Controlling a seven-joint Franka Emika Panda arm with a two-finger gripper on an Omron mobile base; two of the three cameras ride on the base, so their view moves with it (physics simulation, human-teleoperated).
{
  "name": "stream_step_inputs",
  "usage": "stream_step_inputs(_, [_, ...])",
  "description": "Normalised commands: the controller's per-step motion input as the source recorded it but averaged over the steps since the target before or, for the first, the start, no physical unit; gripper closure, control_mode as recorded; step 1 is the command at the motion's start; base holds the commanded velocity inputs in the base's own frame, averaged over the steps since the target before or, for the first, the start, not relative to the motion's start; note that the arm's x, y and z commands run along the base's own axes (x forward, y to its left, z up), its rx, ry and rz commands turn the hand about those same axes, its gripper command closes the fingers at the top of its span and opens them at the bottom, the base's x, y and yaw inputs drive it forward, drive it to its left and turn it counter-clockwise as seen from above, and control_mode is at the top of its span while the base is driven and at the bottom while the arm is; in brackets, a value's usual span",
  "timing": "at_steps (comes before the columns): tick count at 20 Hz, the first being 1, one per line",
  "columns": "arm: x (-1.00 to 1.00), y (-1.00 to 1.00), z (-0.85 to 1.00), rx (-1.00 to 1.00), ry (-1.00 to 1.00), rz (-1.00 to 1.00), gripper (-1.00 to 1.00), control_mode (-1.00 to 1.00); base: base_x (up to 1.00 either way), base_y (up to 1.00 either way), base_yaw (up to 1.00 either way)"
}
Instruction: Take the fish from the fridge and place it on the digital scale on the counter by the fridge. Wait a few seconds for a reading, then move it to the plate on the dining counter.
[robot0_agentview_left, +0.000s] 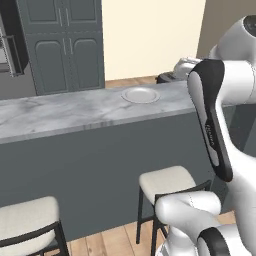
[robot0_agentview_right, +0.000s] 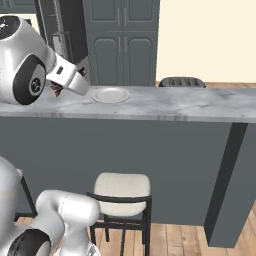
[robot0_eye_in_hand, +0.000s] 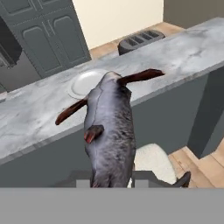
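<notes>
Dining counter (robot0_eye_in_hand: 183, 57), plate (robot0_eye_in_hand: 85, 83), gripped fish (robot0_eye_in_hand: 109, 131)

My two base cameras are looking forward and down from behind my arm, left and right of it, both taking in the dining counter (robot0_agentview_left: 75, 112) with the plate (robot0_agentview_left: 141, 94) on top and a stool below. My hand camera is looking along the held fish (robot0_eye_in_hand: 109, 131) toward that same plate, nearer the counter.
</notes>
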Motion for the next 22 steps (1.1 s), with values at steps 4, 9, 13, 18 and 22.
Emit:
stream_step_inputs(4, [1.0,0.1,-0.34,-0.07,0.0,0.16,1.0,-1.0,0.0,0.0,0.0])
stream_step_inputs(9, [1.0,0.11,-0.38,-0.11,0.0,0.11,1.0,-1.0,0.0,0.0,0.0])
stream_step_inputs(13, [0.95,0.02,-0.42,-0.12,0.0,0.07,1.0,-1.0,0.0,0.0,0.0])
stream_step_inputs(18, [0.71,0.04,-0.47,-0.1,0.0,0.07,1.0,-1.0,0.0,0.0,0.0])
stream_step_inputs(22, [0.67,0.04,-0.39,-0.05,0.0,0.06,1.0,-1.0,0.0,0.0,0.0])
